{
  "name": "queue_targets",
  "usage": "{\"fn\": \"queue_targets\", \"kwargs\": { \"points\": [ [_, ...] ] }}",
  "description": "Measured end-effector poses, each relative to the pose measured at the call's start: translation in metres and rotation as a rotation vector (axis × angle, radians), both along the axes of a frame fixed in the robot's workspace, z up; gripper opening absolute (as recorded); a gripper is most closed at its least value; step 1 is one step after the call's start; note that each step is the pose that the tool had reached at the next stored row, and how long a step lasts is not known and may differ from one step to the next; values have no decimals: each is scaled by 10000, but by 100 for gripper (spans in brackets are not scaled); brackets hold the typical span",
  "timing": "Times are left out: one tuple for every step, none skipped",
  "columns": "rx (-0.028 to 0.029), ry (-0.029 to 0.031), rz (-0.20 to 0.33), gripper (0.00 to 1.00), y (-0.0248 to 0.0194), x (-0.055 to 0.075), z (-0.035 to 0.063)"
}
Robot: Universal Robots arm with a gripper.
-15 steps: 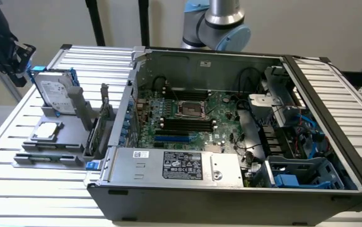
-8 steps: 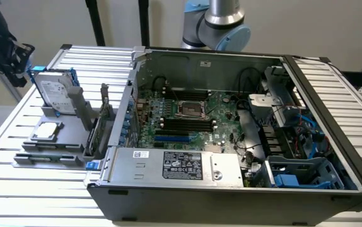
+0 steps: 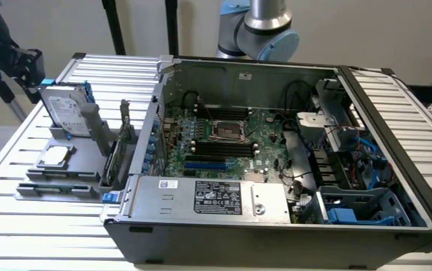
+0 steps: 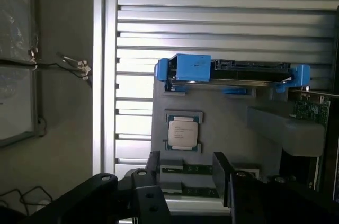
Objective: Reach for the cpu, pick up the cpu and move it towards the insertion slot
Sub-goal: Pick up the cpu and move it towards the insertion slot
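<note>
Silvery-white and square, the thin cpu (image 4: 183,131) lies flat in a grey plastic holder (image 4: 222,123) just ahead of the black fingers (image 4: 222,176), which stand spread and empty. Best, I think, to centre them over opposite chip edges, clear of the blue-railed hard drive (image 4: 249,75) beyond; the ribbed metal tabletop (image 4: 212,17) lies around.

silvery cpu (image 4: 183,132), blue-railed hard drive (image 4: 233,75)

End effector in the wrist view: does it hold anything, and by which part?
Nothing is held. The end effector is open, its gap empty; the cpu lies apart from it on the grey tray.
</note>
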State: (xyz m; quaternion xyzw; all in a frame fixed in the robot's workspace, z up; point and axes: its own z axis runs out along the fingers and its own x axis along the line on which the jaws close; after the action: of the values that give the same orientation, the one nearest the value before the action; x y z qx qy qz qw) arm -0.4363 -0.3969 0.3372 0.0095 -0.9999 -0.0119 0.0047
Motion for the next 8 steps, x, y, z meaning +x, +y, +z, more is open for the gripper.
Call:
{"fn": "queue_targets", "kwargs": {
  "points": [
    [1, 11, 0, 59, 0, 0, -7],
    [1, 28, 0, 59, 0, 0, -14],
    [3, 42, 0, 65, -1, 0, -24],
    [2, 66, 0, 65, 0, 0, -37],
    [2, 85, 0, 71, 0, 0, -50],
    [1, 95, 0, 71, 0, 0, -68],
    [0, 101, -1, 71, 0, 0, -85],
    [2, 100, 0, 71, -1, 0, -105]
  ]
}}
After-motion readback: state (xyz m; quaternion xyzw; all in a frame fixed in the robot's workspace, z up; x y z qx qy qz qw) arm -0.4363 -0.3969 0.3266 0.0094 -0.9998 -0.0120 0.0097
